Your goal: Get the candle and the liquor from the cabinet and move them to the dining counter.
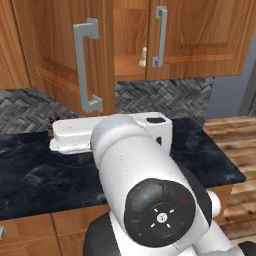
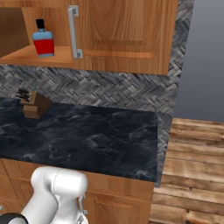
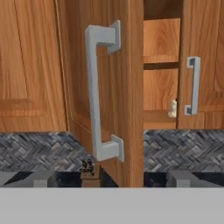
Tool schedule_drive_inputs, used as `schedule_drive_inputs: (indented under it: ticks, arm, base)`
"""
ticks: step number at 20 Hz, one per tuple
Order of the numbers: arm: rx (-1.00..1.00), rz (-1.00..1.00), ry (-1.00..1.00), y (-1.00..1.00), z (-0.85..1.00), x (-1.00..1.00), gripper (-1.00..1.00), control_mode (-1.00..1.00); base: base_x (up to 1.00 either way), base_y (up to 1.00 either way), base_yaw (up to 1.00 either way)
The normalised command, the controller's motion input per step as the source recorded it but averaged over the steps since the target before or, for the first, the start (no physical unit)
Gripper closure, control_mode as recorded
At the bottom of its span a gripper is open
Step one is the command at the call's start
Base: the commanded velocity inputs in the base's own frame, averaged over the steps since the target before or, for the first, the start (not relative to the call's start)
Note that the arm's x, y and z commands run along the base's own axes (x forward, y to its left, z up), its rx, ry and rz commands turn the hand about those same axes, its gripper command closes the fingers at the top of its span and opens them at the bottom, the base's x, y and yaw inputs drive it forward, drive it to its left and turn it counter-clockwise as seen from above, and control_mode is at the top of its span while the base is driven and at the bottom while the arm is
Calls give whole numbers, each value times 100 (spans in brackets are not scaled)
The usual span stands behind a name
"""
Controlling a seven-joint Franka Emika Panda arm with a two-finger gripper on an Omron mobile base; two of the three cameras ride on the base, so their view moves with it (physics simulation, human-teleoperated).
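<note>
Wooden cabinet [image 3: 39, 65] door ajar, candle [image 3: 173, 108] behind it, knife block [image 2: 35, 105] below

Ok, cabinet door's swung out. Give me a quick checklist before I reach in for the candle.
1. Cabinet door open: ok, it stands swung out toward the arm.
2. Candle located: ok, upright on the lower shelf beside the right door's handle.
3. Liquor located: ok, upright on the same shelf.
4. Gripper open and holding nothing: ok.
5. Straight path to the candle: not ok, the open door's edge stands ahead of the hand.
</note>
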Motion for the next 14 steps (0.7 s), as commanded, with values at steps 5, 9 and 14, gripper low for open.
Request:
schedule_drive_inputs:
  ticks: [5,9,14]
  arm:
    - [4,12,-1,-100,0,-1,-100,-100]
    - [0,16,-7,-98,0,2,-100,-100]
    - [0,18,-12,-70,0,0,-100,-100]
  base:
    - [0,0,0]
    - [0,0,0]
    - [0,0,0]
